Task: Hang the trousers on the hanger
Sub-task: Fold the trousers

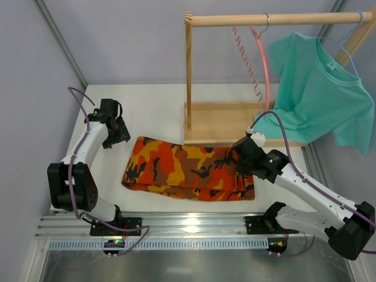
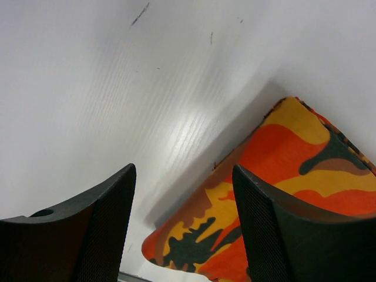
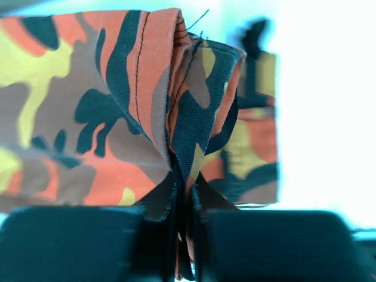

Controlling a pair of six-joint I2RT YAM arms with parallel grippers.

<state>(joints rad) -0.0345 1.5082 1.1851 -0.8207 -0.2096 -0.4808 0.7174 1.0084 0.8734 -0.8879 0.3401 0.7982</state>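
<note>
Three views split the scene between them. Only the overhead view takes in the whole layout. The trousers (image 1: 188, 170) lie folded flat on the white table (image 1: 158, 111) in the lower middle of the frame. The hanger (image 1: 267, 70) hangs from the wooden rack (image 1: 235, 19) at the upper right, well apart from them. A teal T-shirt (image 1: 317, 88) hangs further right on a light-blue hanger (image 1: 346, 44).

In that view the left gripper (image 1: 120, 136) sits just left of the trousers' upper left corner, but how wide it stands is hard to read. The left wrist view settles it. The left gripper (image 2: 182, 176) has its fingers (image 2: 106, 223) well apart and holds nothing. Between them show only bare table and a corner of the trousers (image 2: 282, 176) at the lower right of the frame.

From above, the right gripper (image 1: 238, 155) sits at the right end of the trousers, with the pinch itself hidden under the wrist. The right wrist view shows the right gripper (image 3: 185, 202) clamped tight on a bunched fold of the trousers (image 3: 176, 88), which rises from between the jaws.

The right side of that view is washed out and blurred. The tips of the jaws are buried in cloth.
</note>
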